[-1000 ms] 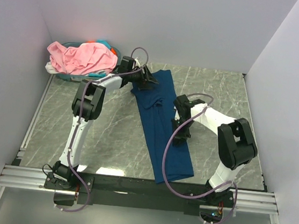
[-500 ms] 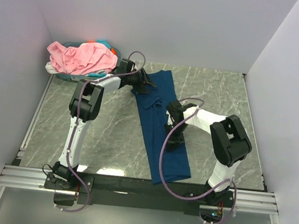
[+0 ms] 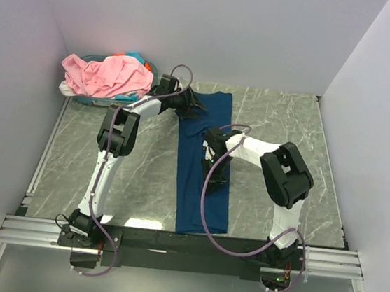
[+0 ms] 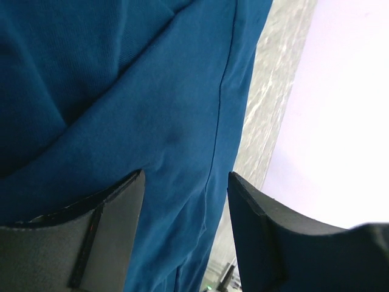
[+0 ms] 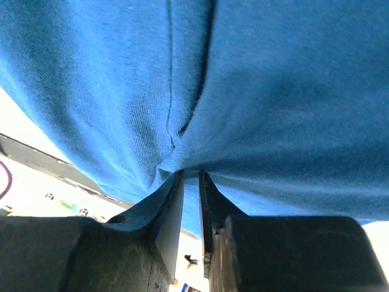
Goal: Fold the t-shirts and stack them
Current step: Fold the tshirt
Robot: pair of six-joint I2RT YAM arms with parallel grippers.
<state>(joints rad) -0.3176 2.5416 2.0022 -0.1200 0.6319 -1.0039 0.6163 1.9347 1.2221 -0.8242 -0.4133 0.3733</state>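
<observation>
The blue t-shirt [image 3: 200, 196] is laid as a long narrow strip on the marble table [image 3: 288, 128], from the far middle to the near edge. A fold of it is pinched between the nearly closed fingers of the right gripper [image 5: 190, 182]. The left gripper [image 4: 185, 231] is held wide open over the shirt's far end, with nothing gripped. In the teal basket [image 3: 87, 100] at the far left corner, a pink t-shirt [image 3: 108, 74] is heaped over pale cloth [image 3: 65, 89].
</observation>
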